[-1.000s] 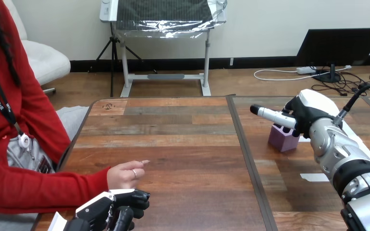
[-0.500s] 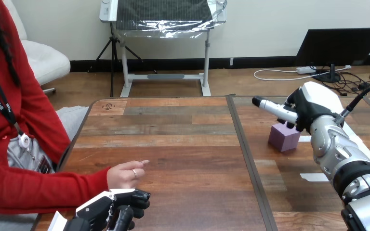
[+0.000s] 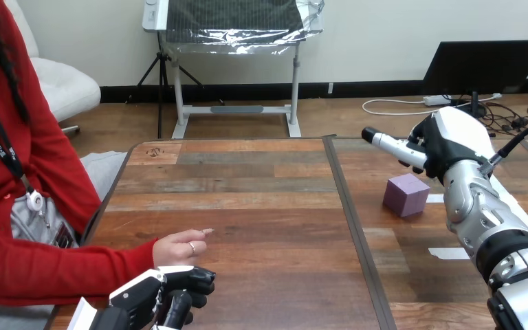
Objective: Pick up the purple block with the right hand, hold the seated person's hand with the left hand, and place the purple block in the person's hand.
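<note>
Much bare brown wooden table (image 3: 261,206) is seen between small purple cube block (image 3: 405,194), near outstretched, empty right hand (image 3: 447,148), and curled, empty left hand (image 3: 168,292).

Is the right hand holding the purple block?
No, the block sits on the table, clear of the right hand, which hangs above and just beyond it.

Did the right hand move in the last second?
Yes. The right hand has risen up and right, clear of the purple block, which has stayed put.
</note>
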Controlling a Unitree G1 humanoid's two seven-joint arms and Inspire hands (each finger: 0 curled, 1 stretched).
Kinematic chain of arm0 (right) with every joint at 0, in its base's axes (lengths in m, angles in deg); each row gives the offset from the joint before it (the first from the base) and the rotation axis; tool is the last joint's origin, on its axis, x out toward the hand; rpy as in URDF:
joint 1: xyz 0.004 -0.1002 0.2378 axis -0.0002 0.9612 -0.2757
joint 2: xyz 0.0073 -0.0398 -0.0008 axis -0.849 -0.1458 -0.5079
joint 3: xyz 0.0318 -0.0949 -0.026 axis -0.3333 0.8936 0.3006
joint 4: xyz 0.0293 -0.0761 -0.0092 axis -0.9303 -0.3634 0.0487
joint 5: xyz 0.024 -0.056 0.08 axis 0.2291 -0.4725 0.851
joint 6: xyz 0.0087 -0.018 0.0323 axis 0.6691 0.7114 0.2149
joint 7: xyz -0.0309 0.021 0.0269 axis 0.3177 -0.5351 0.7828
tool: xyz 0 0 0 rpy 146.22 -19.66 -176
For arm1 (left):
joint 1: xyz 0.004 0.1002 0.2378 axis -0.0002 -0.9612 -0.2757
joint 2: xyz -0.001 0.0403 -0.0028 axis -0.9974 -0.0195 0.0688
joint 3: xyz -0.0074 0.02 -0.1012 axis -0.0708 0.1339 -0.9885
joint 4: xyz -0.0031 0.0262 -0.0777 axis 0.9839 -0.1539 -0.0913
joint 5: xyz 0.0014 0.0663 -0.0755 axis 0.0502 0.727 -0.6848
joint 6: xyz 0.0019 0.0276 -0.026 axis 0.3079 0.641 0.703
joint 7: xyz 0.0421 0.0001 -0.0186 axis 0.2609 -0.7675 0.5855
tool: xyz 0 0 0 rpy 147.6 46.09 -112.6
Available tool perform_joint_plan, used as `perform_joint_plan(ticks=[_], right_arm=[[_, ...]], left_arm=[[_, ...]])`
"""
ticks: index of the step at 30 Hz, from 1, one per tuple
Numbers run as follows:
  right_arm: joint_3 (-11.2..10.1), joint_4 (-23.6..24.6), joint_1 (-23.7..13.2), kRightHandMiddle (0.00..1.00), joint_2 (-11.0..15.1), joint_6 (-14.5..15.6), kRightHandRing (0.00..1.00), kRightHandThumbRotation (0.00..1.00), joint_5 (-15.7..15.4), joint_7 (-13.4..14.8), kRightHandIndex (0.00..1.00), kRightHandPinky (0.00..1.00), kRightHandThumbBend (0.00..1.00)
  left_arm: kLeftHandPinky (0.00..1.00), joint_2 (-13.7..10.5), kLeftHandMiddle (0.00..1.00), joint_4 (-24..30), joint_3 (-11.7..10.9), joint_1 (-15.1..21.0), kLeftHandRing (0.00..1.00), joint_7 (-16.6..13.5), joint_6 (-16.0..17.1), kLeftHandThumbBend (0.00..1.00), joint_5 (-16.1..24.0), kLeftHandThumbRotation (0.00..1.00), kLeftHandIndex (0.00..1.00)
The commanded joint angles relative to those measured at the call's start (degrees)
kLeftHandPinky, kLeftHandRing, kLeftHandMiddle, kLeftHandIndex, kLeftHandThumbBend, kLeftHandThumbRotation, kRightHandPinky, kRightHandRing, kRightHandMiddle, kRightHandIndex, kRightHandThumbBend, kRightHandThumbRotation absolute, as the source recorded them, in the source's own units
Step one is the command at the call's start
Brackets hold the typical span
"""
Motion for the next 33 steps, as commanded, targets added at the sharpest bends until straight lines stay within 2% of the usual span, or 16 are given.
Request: perform_joint_plan(ticks=[1, 4, 11, 22, 31, 33], right_arm=[[-1.2, 1.4, -2.3, 0.18, 0.2, -2.0, 0.13, 0.91, 1.0, 2.7, 0.2, 0.13, 0.76], [-1.8, 1.4, -2.3, 0.17, 0.2, -2.8, 0.12, 0.9, 1.6, 3.7, 0.19, 0.12, 0.76], [-2.4, 1.4, -3.0, 0.15, 0.2, -3.1, 0.11, 0.9, 2.3, 3.7, 0.17, 0.11, 0.77], [-3.0, 1.4, -3.7, 0.18, 0.4, -3.3, 0.12, 0.89, 2.2, 2.9, 0.22, 0.11, 0.78], [-2.2, 1.3, -4.2, 0.24, 0.7, -2.1, 0.17, 0.87, 1.3, -0.5, 0.29, 0.15, 0.78], [-1.8, 1.2, -4.4, 0.25, 0.8, -1.7, 0.19, 0.88, 1.0, -2.8, 0.3, 0.16, 0.77]], left_arm=[[0.57, -0.6, 0.67, -0.2, -0.2, 3.2, 0.64, -0.2, 0.4, 0.41, -0.5, 0.88, 0.65], [0.57, -0.6, 0.67, -0.3, -0.1, 3.4, 0.65, -0.2, 0.2, 0.41, -0.4, 0.87, 0.65], [0.57, -0.7, 0.67, -0.7, -0.1, 4.0, 0.64, -0.1, 0.2, 0.4, -0.4, 0.87, 0.65], [0.57, -0.8, 0.67, -1.0, 0.2, 4.8, 0.64, 0.0, 0.2, 0.4, -0.6, 0.86, 0.65], [0.56, -0.7, 0.66, -0.9, 0.3, 5.1, 0.64, -0.1, 0.1, 0.42, 0.0, 0.86, 0.65], [0.56, -0.7, 0.66, -1.0, 0.3, 5.2, 0.64, -0.1, 0.2, 0.42, -0.1, 0.86, 0.65]])
